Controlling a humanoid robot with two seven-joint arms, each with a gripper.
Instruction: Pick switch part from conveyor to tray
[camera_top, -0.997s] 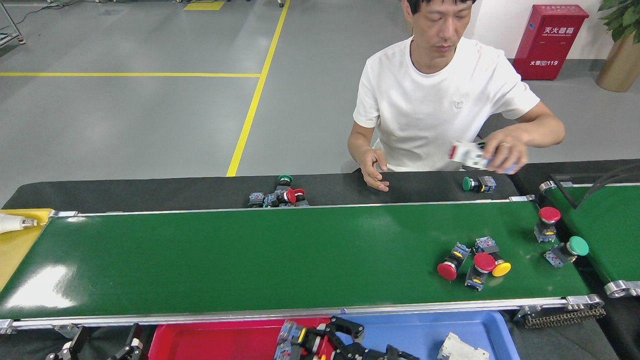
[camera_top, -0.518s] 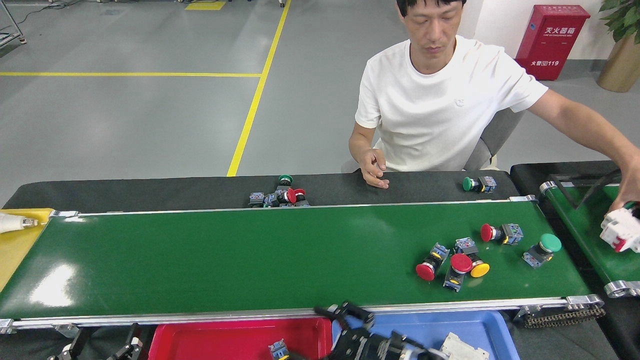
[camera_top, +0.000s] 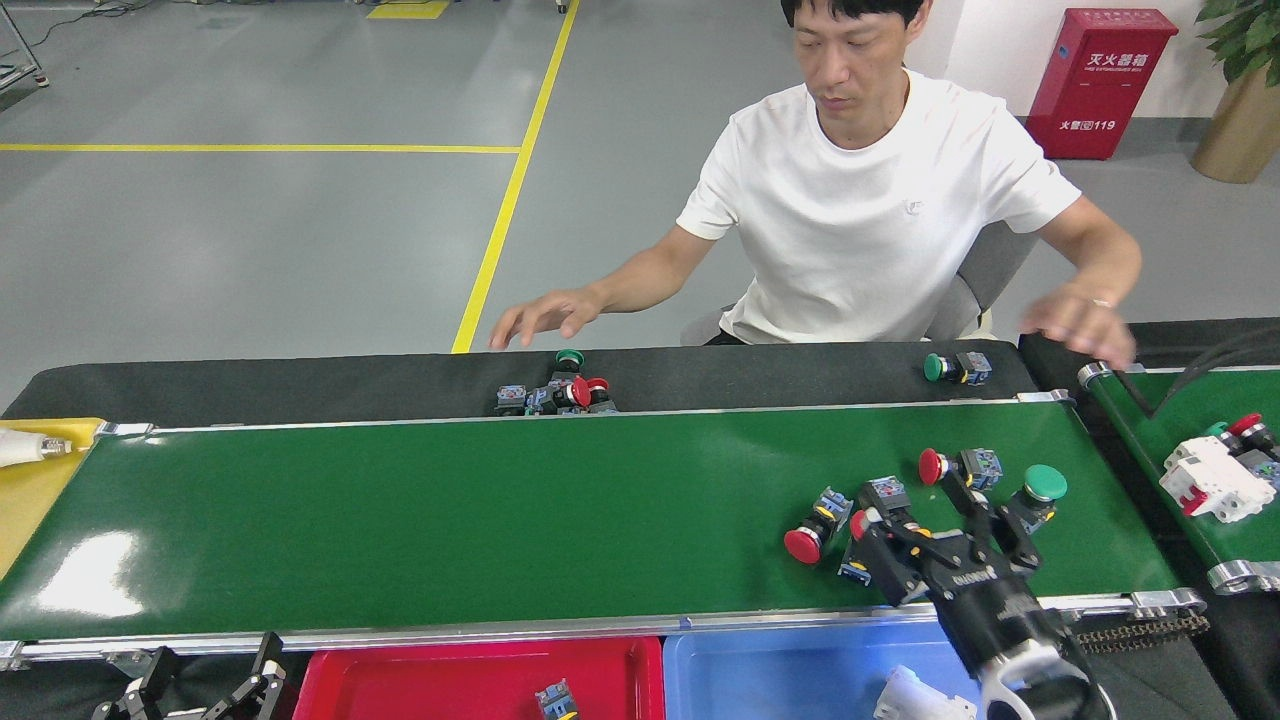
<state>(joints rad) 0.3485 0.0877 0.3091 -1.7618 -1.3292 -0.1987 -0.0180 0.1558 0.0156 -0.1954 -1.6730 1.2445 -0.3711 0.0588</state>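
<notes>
Lower right of the frame: the right gripper (camera_top: 925, 525) hangs over the conveyor (camera_top: 500, 520) with its fingers spread wide, gripping nothing; it sits amid a cluster of switch parts — a red-capped switch part (camera_top: 815, 530) just to its left, another red one (camera_top: 950, 466) above, a green-capped one (camera_top: 1035, 492) to its right. The left gripper (camera_top: 205, 685) rests at the bottom left edge, jaws parted; a red tray (camera_top: 420, 680) and a blue tray (camera_top: 790, 670) lie along the bottom edge.

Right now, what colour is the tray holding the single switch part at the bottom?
Red: the tray under the switch part, seen best in the head view.
</notes>
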